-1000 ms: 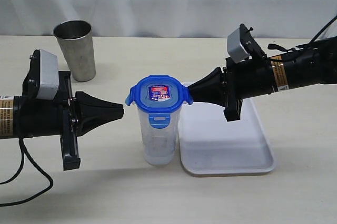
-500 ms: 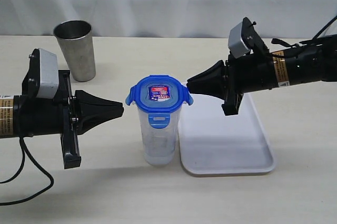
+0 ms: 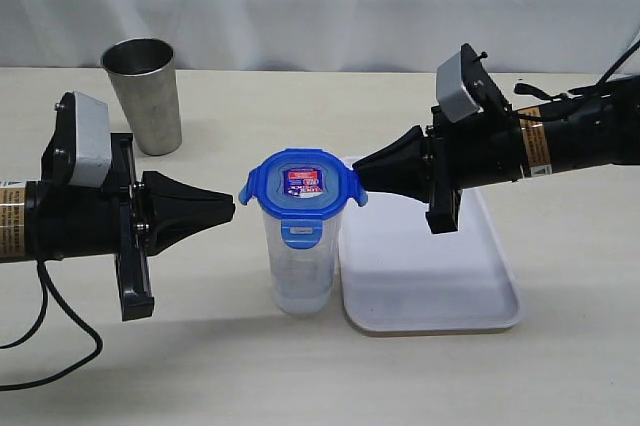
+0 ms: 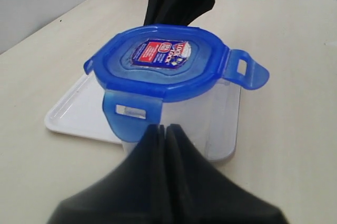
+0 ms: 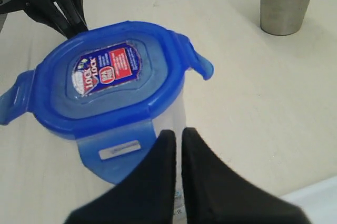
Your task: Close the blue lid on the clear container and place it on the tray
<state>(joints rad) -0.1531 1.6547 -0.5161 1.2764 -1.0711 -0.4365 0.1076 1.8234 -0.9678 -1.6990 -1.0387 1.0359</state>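
The container [image 3: 302, 266] stands up straight on the table [image 3: 200, 366]. It is see-through. The lid [image 3: 302, 198] sits on top of the container. The lid is blue and has a red and blue sticker [image 3: 303, 179] in the middle. Two of its flaps stick out past the sides of the container.

The tray [image 3: 430, 276] is white and flat. It lies just beside the container, on the right arm's side. The container is on the table, not on the tray.

The left gripper [image 3: 230, 211] points at the container from the left arm's side. Its two fingers are pressed tight together and it holds nothing. Its tip is near the lid, with a small gap between them.

The right gripper [image 3: 358, 171] points at the container from the other side, up at the height of the lid. Its fingers are closed too, and it holds nothing. Its tip is right at the lid's flap and may be touching it, but that is hard to see.

A metal cup [image 3: 143, 96] stands well apart from the container, behind it on the left arm's side.
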